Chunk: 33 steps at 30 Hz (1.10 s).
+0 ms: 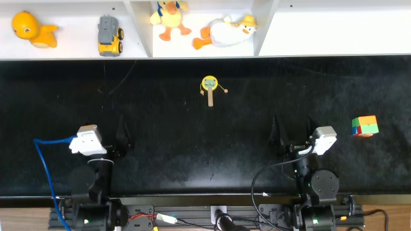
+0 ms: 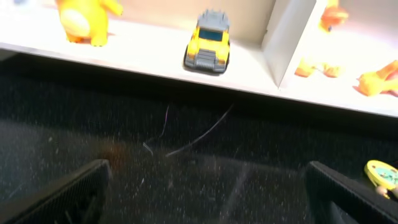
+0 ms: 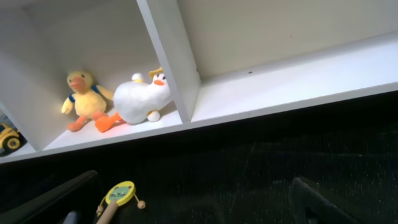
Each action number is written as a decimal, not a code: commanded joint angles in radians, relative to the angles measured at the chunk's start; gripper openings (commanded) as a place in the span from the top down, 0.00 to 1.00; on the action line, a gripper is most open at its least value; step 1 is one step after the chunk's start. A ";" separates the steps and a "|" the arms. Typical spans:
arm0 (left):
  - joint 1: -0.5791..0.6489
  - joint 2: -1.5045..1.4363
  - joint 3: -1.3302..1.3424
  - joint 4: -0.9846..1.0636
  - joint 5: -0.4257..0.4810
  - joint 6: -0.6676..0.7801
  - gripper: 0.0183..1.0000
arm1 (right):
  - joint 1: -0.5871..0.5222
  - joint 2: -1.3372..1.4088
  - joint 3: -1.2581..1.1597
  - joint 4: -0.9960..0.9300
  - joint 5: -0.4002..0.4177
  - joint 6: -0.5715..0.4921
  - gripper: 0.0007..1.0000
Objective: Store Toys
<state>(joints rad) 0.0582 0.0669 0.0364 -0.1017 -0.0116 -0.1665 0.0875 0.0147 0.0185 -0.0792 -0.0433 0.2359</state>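
Bench: black top; a white shelf is set along its far edge and divided into compartments.
Left compartment: a yellow duck and a truck are stood side by side, apart.
Middle compartment: a plush duckling is sat upright, and a plush goose is laid just beside it.
Rattle: laid flat on the bench near the far edge at mid-width, with the handle pointed toward the near edge. It is well apart from both grippers.
Cube: multicoloured, set near the bench's right edge, beside the right arm.
Left gripper: held toward the near left corner. The fingers are spread wide and nothing is gripped.
Right gripper: held toward the near right corner. The fingers are spread wide and nothing is gripped.
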 commanded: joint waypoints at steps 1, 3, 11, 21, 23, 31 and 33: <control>-0.010 -0.065 -0.024 0.010 0.009 0.008 0.00 | 0.008 -0.011 -0.014 0.005 0.011 0.008 0.00; -0.013 -0.065 -0.028 0.015 0.009 0.014 0.00 | 0.008 -0.011 -0.014 0.005 0.011 0.008 0.01; -0.016 -0.064 -0.028 0.018 0.010 0.016 0.00 | 0.008 -0.011 -0.014 0.005 0.011 0.008 0.00; -0.016 -0.064 -0.028 0.018 0.010 0.016 0.00 | 0.008 -0.011 -0.014 0.005 0.011 0.008 0.01; -0.016 -0.064 -0.028 0.018 0.010 0.016 0.00 | 0.008 -0.011 -0.014 0.005 0.011 0.008 0.01; -0.016 -0.064 -0.028 0.018 0.010 0.016 0.00 | 0.008 -0.011 -0.014 0.005 0.011 0.008 0.00; -0.016 -0.064 -0.028 0.018 0.010 0.016 0.00 | 0.008 -0.011 -0.014 0.005 0.011 0.008 0.01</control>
<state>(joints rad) 0.0471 0.0147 0.0174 -0.0887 -0.0113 -0.1616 0.0879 0.0147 0.0185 -0.0788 -0.0433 0.2359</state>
